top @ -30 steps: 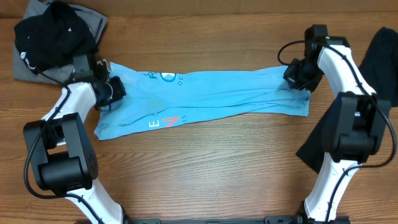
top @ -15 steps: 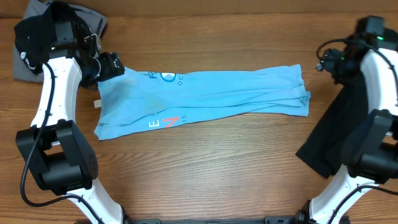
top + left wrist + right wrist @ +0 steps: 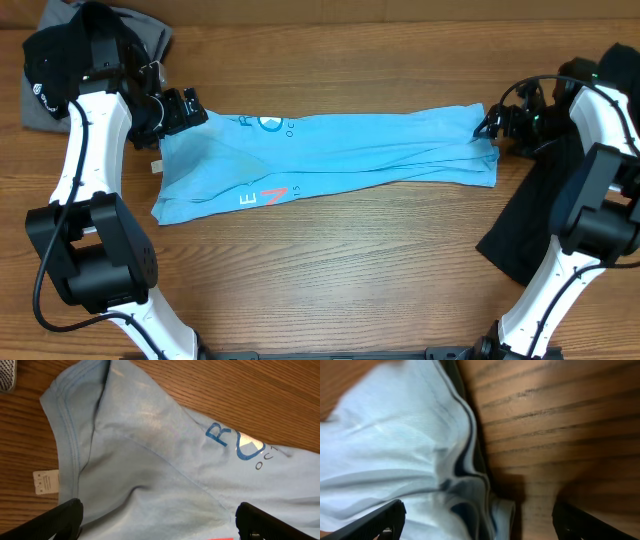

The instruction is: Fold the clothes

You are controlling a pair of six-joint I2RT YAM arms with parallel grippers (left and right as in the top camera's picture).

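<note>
Both wide open, empty: left hand (image 3: 188, 106) at collar, right hand (image 3: 488, 125) at hem of blue T-shirt (image 3: 330, 155), stretched long on surface (image 3: 330, 270), likely for folding.

I am looking down past the left gripper (image 3: 157, 524), whose fingers (image 3: 60, 519) are standing wide apart and gripping nothing. The light blue T-shirt (image 3: 150, 460) is lying rumpled on the wooden table (image 3: 240, 390), under and ahead of the gripper. A white tag (image 3: 45, 482) is sticking out from the shirt's stitched edge (image 3: 67, 435) just ahead of one finger. Blue lettering (image 3: 235, 445) is showing ahead of the other.
</note>
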